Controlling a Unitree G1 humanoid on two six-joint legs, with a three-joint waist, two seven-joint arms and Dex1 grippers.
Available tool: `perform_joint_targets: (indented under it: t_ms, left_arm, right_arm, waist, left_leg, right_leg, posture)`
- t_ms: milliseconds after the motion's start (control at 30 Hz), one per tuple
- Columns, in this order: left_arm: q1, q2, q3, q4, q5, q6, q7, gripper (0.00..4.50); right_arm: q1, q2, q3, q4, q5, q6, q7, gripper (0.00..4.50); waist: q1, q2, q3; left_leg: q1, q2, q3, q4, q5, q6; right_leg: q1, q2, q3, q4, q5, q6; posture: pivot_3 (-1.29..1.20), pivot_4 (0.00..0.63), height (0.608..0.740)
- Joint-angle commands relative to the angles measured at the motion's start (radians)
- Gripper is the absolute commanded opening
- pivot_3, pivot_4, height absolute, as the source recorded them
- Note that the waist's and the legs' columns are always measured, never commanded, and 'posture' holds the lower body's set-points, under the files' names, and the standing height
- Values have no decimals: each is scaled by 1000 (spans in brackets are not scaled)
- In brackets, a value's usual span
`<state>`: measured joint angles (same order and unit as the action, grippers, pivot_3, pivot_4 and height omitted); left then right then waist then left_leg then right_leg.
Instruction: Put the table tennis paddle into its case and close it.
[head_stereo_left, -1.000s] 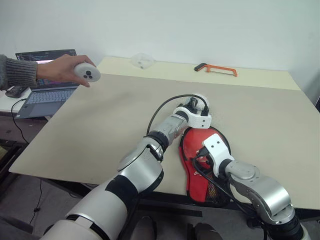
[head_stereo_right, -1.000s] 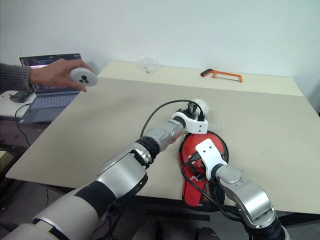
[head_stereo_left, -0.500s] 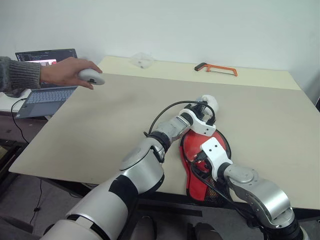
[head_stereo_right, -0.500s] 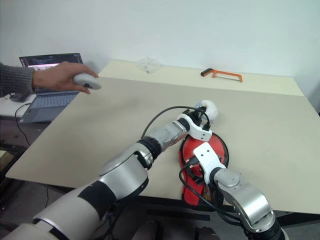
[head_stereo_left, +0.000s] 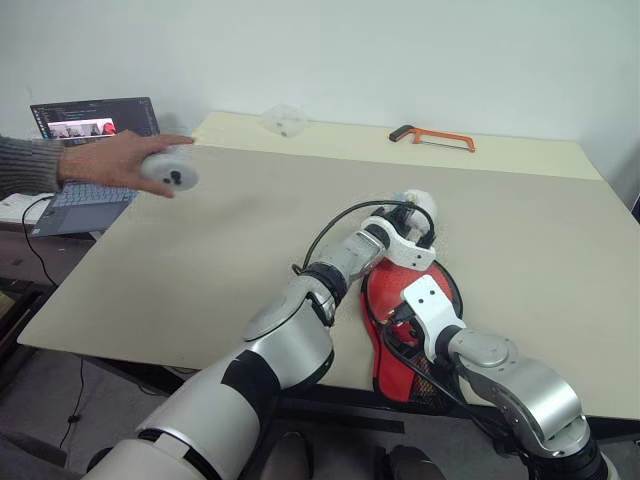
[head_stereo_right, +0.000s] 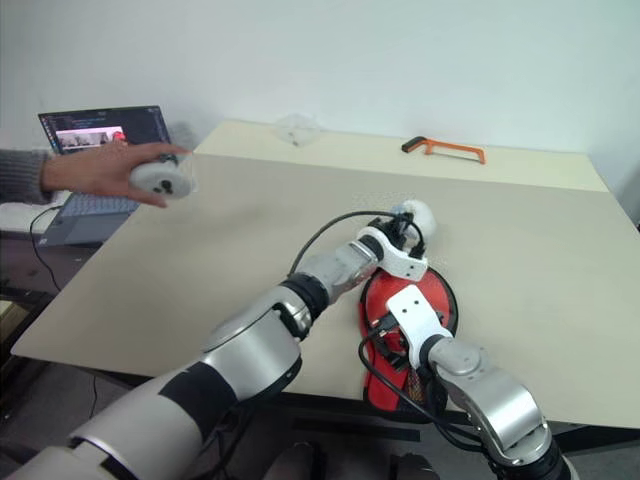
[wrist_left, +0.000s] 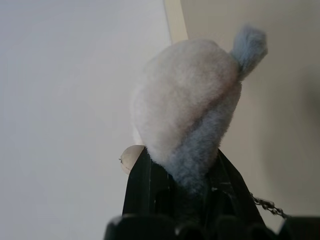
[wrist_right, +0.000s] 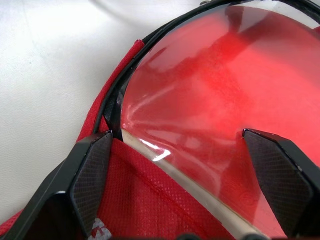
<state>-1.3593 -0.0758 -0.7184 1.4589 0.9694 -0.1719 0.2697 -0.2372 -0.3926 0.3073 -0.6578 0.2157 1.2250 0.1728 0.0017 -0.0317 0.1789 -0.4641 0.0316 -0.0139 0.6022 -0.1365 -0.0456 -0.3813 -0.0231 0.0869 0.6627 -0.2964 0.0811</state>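
**Fluffy ball pinched in left gripper; right gripper spread over the case**

- Case (head_stereo_left: 405, 335) flat on table (head_stereo_left: 200, 260) at near edge, round end away from robot, narrow end overhanging toward 6 o'clock. Red panel and clear window up.
- Table tennis paddle (wrist_right: 215, 95) seen red through the clear window, inside the case.
- Left gripper (wrist_left: 186, 172) clamped on small grey fluffy ball (wrist_left: 192, 105), held off the table at 12 o'clock of the case's round end; thin chain (wrist_left: 267, 204) trailing from it.
- Right gripper (wrist_right: 180, 145) spread wide, nothing held; fingers (wrist_right: 92, 160) poised over window and red fabric, contact not certain.
- Orange-framed hacksaw (head_stereo_left: 432, 137) near far edge, 12 o'clock, well apart from case.
- Person's hand (head_stereo_left: 115, 160) at 10 o'clock, holding a white controller (head_stereo_left: 170, 172) over table's left edge; laptop (head_stereo_left: 85, 165) beyond.
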Motion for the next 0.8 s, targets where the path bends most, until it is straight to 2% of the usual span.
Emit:
perform_joint_targets:
  t_ms: [33, 67, 200, 433, 467, 633, 800]
  left_arm:
    - [6, 6, 32, -41, -40, 20, -64, 216]
    - [21, 13, 45, -42, -57, 7, -101, 216]
    - [54, 44, 91, -48, -112, -15, -187, 1629]
    - [46, 86, 59, -58, -94, -58, -176, 4284]
    - [42, 90, 60, -57, -95, -58, -183, 4435]
    - [22, 107, 79, -58, -115, -55, -184, 4435]
    - [18, 111, 77, -57, -114, -54, -186, 4435]
  right_arm:
    - [26, -19, 64, 104, 11, 50, 40, 4500]
    - [17, -21, 64, 112, 9, 42, 46, 4500]
    - [-5, -36, 60, 147, 2, 10, 74, 4500]
    - [-33, -54, -13, 170, 30, -28, 141, 4500]
    - [-38, -49, -36, 168, 42, -29, 155, 4500]
    - [-81, 57, -203, 160, 149, -37, 197, 4500]
    - [-166, 204, -324, 277, 162, -55, 118, 4500]
  waist:
    - [-4, 0, -1]
    - [-6, 0, -2]
    - [-12, 0, -3]
    - [-19, -2, -4]
    - [-19, -2, -4]
    - [-22, -2, -4]
    - [-30, -2, -4]
  left_leg:
    - [0, 0, 0, 0, 0, 0]
    - [0, 0, 0, 0, 0, 0]
    - [2, 0, 0, 0, 0, 0]
    - [3, 0, -1, 2, 0, 0]
    - [3, 0, -1, 3, 0, 0]
    - [3, 0, -1, 4, 0, 0]
    - [0, 0, -1, 4, 0, 0]
  right_leg:
    - [0, 0, 0, 0, 0, 0]
    - [0, 0, 0, 0, 0, 0]
    - [1, 0, 0, 2, 0, 0]
    - [3, 1, 1, 2, 1, 2]
    - [4, 1, 1, 2, 2, 2]
    - [3, 1, 1, 2, 2, 3]
    - [-2, 1, 2, 5, 5, -2]
  posture:
    - [0, 150, 740]
    - [0, 150, 740]
    - [0, 150, 740]
    - [0, 150, 740]
    - [0, 150, 740]
    - [0, 150, 740]
    - [0, 150, 740]
